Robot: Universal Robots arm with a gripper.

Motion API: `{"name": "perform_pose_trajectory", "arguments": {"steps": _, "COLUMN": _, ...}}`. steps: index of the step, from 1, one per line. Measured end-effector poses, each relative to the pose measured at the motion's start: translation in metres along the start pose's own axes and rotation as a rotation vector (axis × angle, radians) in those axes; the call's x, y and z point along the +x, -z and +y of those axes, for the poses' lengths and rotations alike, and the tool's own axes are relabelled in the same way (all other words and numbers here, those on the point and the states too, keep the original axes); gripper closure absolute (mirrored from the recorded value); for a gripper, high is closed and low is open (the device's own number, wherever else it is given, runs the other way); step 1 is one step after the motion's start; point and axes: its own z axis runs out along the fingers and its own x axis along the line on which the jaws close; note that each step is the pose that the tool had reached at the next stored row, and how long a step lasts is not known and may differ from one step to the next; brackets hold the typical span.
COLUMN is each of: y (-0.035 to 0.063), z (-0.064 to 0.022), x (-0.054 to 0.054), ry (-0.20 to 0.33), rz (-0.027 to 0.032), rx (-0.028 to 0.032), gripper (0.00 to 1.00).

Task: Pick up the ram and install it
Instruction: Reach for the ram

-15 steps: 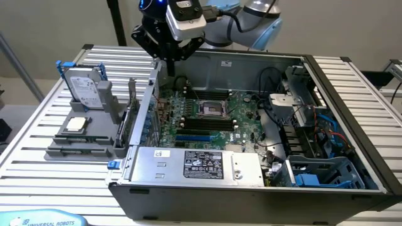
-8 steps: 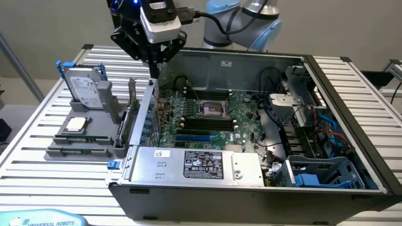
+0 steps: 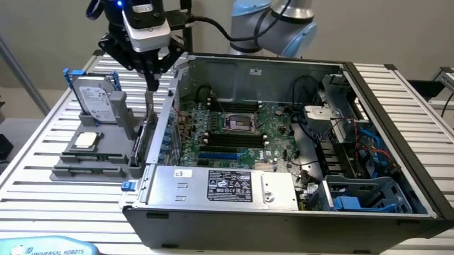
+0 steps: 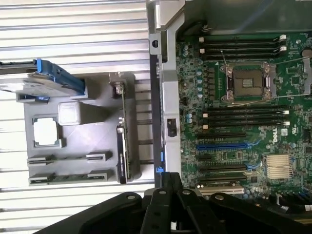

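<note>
The arm reaches down from above, wrist vertical, over the gap between the grey holder and the open computer case. Its fingers point straight down, pressed together and holding nothing. The ram stands on edge in the holder on the slatted worktop, well below them.

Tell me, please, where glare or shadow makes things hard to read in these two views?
Exterior view: the room light is even, the table slats shine pale, and the computer case has its near wall in shadow. Wrist view: the slats wash out almost white, the gripper reads as a dark shape, and the motherboard is evenly lit.
</note>
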Motion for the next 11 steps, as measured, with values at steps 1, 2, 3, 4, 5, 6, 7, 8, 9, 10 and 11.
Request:
{"name": "perform_pose_trajectory", "arguments": {"steps": 1, "y": -0.0001, "z": -0.0012, "x": 0.004, "ry": 0.000, "rz": 0.0000, "rx": 0.0000, "gripper": 0.89}}
{"name": "perform_pose_trajectory", "arguments": {"steps": 2, "y": -0.0001, "z": -0.0024, "x": 0.009, "ry": 0.000, "rz": 0.0000, "rx": 0.0001, "gripper": 0.89}}
{"name": "perform_pose_trajectory", "arguments": {"steps": 3, "y": -0.0002, "z": -0.0036, "x": 0.013, "ry": 0.000, "rz": 0.0001, "rx": 0.0001, "gripper": 0.89}}
{"name": "perform_pose_trajectory", "arguments": {"steps": 4, "y": -0.0004, "z": -0.0048, "x": 0.018, "ry": 0.000, "rz": 0.0000, "rx": 0.0000, "gripper": 0.89}}
{"name": "perform_pose_trajectory", "arguments": {"steps": 5, "y": -0.0005, "z": -0.0060, "x": 0.022, "ry": 0.000, "rz": 0.0000, "rx": 0.0000, "gripper": 0.89}}
{"name": "perform_pose_trajectory", "arguments": {"steps": 6, "y": -0.0007, "z": -0.0072, "x": 0.027, "ry": 0.000, "rz": 0.0000, "rx": 0.0000, "gripper": 0.89}}
{"name": "perform_pose_trajectory", "arguments": {"steps": 7, "y": -0.0008, "z": -0.0084, "x": 0.031, "ry": 0.000, "rz": 0.0001, "rx": 0.0001, "gripper": 0.89}}
{"name": "perform_pose_trajectory", "arguments": {"steps": 8, "y": -0.0011, "z": -0.0096, "x": 0.036, "ry": 0.000, "rz": 0.0000, "rx": 0.0001, "gripper": 0.89}}
{"name": "perform_pose_trajectory", "arguments": {"steps": 9, "y": -0.0014, "z": -0.0108, "x": 0.040, "ry": 0.000, "rz": 0.0000, "rx": 0.0000, "gripper": 0.89}}
{"name": "perform_pose_trajectory", "arguments": {"steps": 10, "y": -0.0017, "z": -0.0120, "x": 0.045, "ry": 0.000, "rz": 0.0000, "rx": 0.0000, "gripper": 0.89}}
{"name": "perform_pose_trajectory", "arguments": {"steps": 11, "y": -0.0021, "z": -0.0132, "x": 0.049, "ry": 0.000, "rz": 0.0000, "rx": 0.0000, "gripper": 0.89}}
